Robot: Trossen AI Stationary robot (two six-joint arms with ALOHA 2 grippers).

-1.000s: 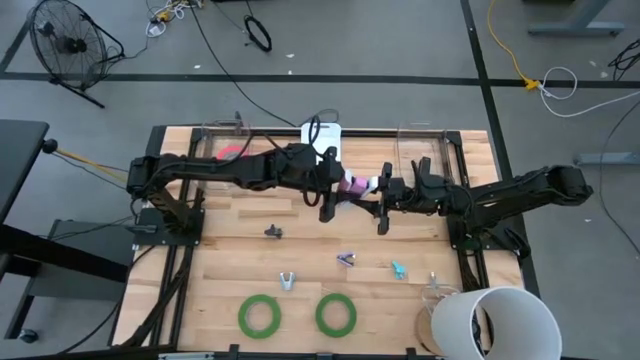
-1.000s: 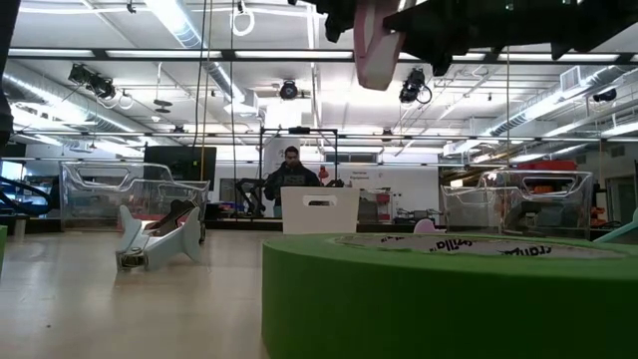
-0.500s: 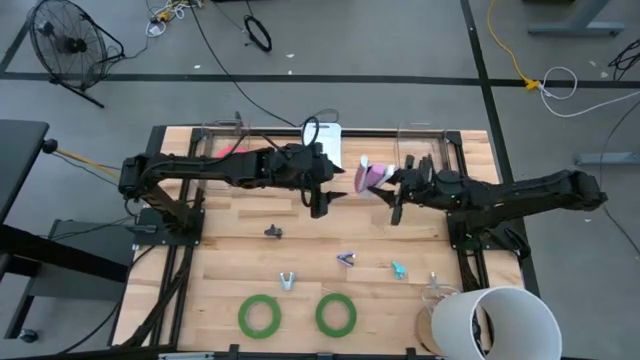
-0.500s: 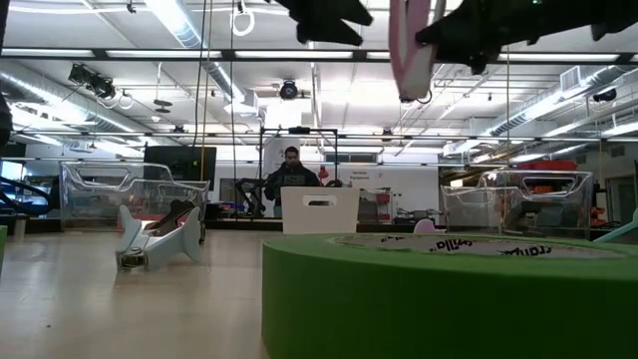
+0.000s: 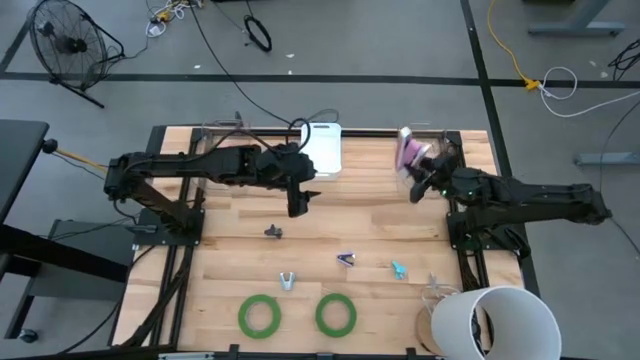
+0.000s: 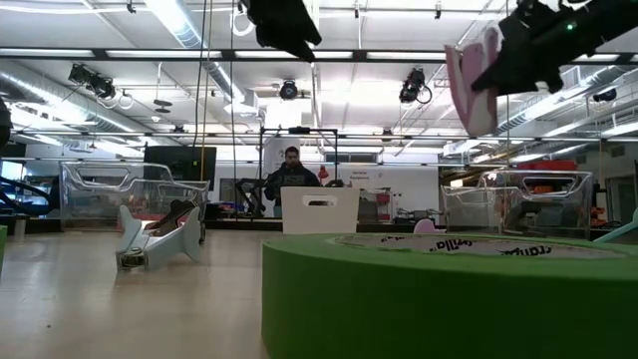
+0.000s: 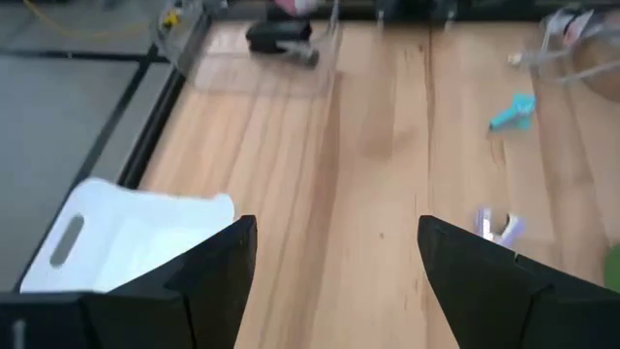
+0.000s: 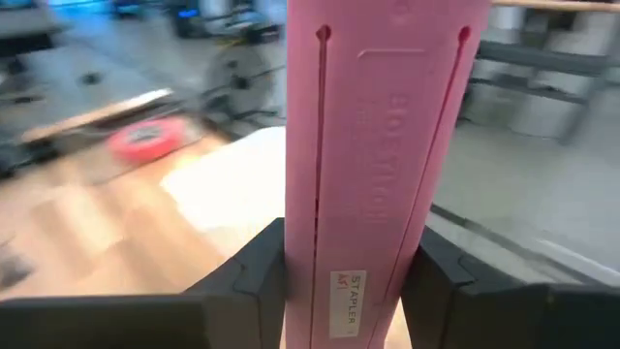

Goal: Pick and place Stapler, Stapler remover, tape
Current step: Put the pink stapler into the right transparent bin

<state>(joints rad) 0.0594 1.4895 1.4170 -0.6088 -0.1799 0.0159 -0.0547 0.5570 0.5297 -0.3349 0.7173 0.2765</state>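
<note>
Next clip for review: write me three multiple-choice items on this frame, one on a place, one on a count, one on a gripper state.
1. The pink plastic stapler is:
A. lying on the table
B. held up by the right gripper
C. in the white bucket

2. Green tape rolls on the wooden table:
A. one
B. two
C. four

3. The left gripper is:
A. open and empty
B. shut on a tape roll
C. holding the stapler

Key: B, the right wrist view shows the stapler between the fingers; B, two green rings lie at the table's near edge; A, its fingers stand apart over bare wood.
</note>
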